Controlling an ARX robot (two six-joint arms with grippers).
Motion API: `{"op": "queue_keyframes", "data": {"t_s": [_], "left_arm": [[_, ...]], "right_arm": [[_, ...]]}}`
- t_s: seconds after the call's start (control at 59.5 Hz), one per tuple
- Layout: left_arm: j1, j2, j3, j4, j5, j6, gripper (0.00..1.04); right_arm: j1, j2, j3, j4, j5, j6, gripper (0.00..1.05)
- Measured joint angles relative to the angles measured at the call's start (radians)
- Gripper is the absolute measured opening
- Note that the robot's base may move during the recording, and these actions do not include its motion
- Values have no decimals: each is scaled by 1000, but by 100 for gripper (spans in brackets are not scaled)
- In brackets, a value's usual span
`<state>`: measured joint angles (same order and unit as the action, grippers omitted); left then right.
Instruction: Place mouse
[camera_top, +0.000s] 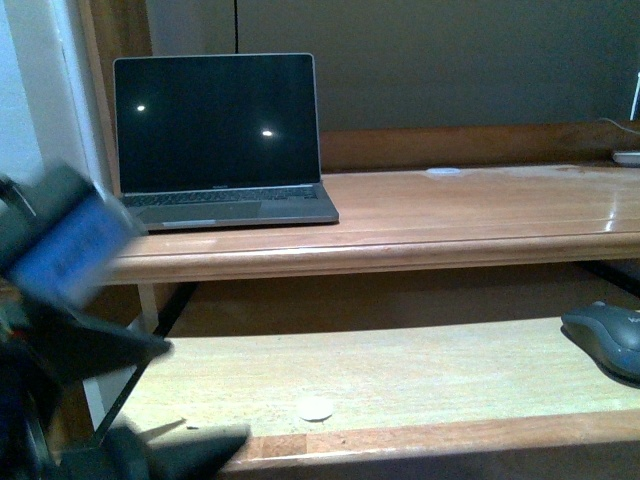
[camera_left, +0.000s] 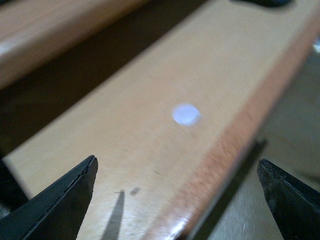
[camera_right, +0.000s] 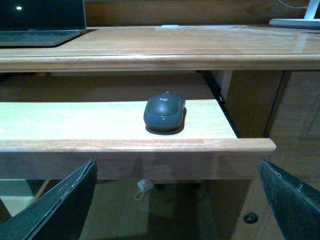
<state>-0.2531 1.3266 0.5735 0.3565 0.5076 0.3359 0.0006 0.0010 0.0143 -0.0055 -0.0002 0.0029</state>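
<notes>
The dark grey mouse (camera_right: 164, 112) lies on the pull-out wooden tray (camera_right: 75, 122), near the tray's right end. In the front view the mouse (camera_top: 607, 338) shows at the right edge of the picture. My right gripper (camera_right: 177, 200) is open and empty; it is in front of the tray's front edge and a little lower, well apart from the mouse. My left gripper (camera_left: 177, 200) is open and empty over the tray's front edge near its left end. It shows blurred at the lower left of the front view (camera_top: 205, 390).
A small flat white disc (camera_top: 315, 407) lies on the tray near its front edge, just ahead of the left gripper (camera_left: 186, 114). An open laptop (camera_top: 220, 140) stands on the desk top (camera_top: 480, 210) above the tray. A white item (camera_top: 628, 157) sits at the desk's far right.
</notes>
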Motion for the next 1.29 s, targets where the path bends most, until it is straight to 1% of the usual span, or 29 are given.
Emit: {"op": "queue_keyframes", "data": {"t_s": [0.05,0.084,0.151,0.185,0.202,0.218,0.235,0.252,0.269,0.286,0.303,0.319,0.336,0.353,0.403,0.487,0.521,0.555,0.622,0.655,0.773,0.807,0.857,0.941,1.008,1.059,1.092,1.244,1.294], "left_arm": [[6,-65,3,11,-63,-149,97],[11,-98,6,12,-76,-244,97],[13,-116,6,13,-82,-328,97],[8,-114,3,28,-114,-342,96],[-7,-109,-13,81,-202,-343,93],[-14,-109,-23,115,-249,-343,92],[-22,-107,-46,177,-343,-343,88],[-24,-107,-60,212,-367,-342,86],[-28,-108,-86,269,-465,-341,83],[-28,-111,-99,294,-502,-341,81],[-28,-119,-124,338,-571,-341,78],[-27,-123,-136,357,-602,-341,76],[-22,-136,-158,387,-646,-341,72],[-19,-141,-167,397,-678,-341,70],[5,-178,-209,422,-735,-341,62],[28,-224,-257,429,-729,-341,49],[37,-241,-278,429,-715,-341,44],[47,-257,-297,429,-707,-341,39],[64,-293,-331,426,-686,-341,28],[75,-318,-351,422,-672,-341,21],[104,-380,-393,404,-651,-341,3],[116,-412,-413,392,-637,-340,3],[127,-440,-430,379,-629,-341,3],[150,-513,-465,340,-604,-340,3],[164,-551,-480,317,-589,-340,3],[207,-584,-491,295,-528,-340,3],[225,-601,-497,283,-518,-340,3],[247,-678,-518,229,-510,-340,3],[248,-684,-533,244,-508,-340,3]], "right_arm": [[0,0,0,0,0,0,97],[0,0,0,0,0,0,97],[0,0,0,0,0,0,97],[0,0,0,0,0,0,97],[0,0,0,0,0,0,97],[0,0,0,0,0,0,97],[0,0,0,0,0,0,97],[0,0,0,0,-1,0,97],[0,0,0,0,0,0,97],[0,0,0,0,0,0,97],[3,6,2,-7,16,11,97],[7,14,5,-20,24,16,97],[7,36,18,-50,71,46,97],[8,49,24,-60,82,53,97],[-26,164,61,-32,103,119,97],[-90,356,121,100,69,145,97],[-117,471,167,191,54,147,97],[-123,551,203,256,53,145,97],[-122,704,281,369,55,127,97],[-115,776,320,411,55,115,97],[-60,1000,469,439,56,77,97],[-25,1093,531,430,61,56,97],[0,1152,576,405,62,34,97],[45,1266,706,306,77,-12,97],[48,1310,764,243,91,-42,97],[48,1330,788,206,91,-59,97],[48,1343,800,181,92,-72,97],[45,1399,833,90,103,-109,97],[44,1417,842,76,114,-117,97]]}}
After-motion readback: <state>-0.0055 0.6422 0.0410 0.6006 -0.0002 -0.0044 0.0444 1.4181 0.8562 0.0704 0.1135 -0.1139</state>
